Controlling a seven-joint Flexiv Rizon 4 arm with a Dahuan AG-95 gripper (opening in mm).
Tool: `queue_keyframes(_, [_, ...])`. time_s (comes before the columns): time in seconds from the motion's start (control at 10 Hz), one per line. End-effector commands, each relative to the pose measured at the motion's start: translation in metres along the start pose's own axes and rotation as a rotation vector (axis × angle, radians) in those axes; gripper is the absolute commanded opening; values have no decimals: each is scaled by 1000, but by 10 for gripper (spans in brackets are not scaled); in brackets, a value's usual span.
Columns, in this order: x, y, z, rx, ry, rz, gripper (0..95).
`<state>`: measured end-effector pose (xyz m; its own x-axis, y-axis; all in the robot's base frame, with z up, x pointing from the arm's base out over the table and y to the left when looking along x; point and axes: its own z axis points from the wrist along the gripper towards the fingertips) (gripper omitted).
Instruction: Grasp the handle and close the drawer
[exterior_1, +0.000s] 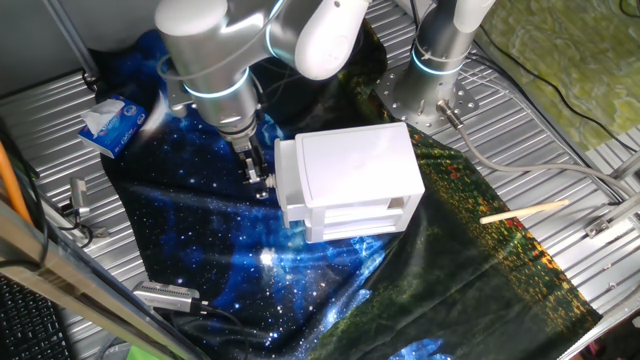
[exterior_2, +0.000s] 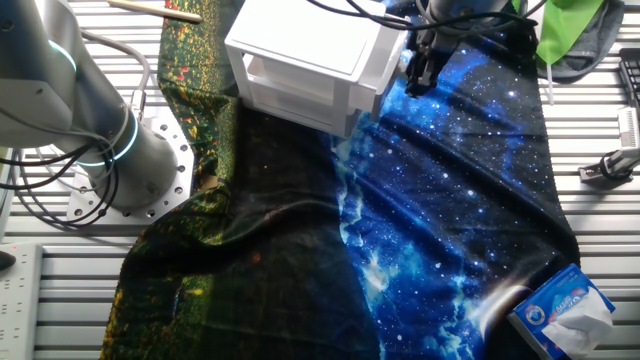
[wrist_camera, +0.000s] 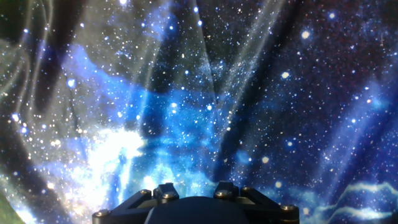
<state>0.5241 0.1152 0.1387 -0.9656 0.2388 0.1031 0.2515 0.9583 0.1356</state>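
Hanging just beside the drawer (exterior_1: 286, 185), the end effector (exterior_1: 256, 180) points down.

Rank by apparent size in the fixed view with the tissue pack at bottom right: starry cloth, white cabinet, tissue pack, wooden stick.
1. Starry cloth, covers most of the table.
2. White cabinet.
3. Tissue pack, though it sits nearer the camera, which inflates it.
4. Wooden stick, thin and cut off by the top edge.

Bright even light, glare streaks on the starry cloth (wrist_camera: 186, 124), hand view soft, fixed views sharp
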Motion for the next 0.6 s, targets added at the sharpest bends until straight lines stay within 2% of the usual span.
queue_keyframes(0.1, [1,0,-2,1,1,1,380])
queue_keyframes(0.6, [5,-3,-2,5,5,2,380])
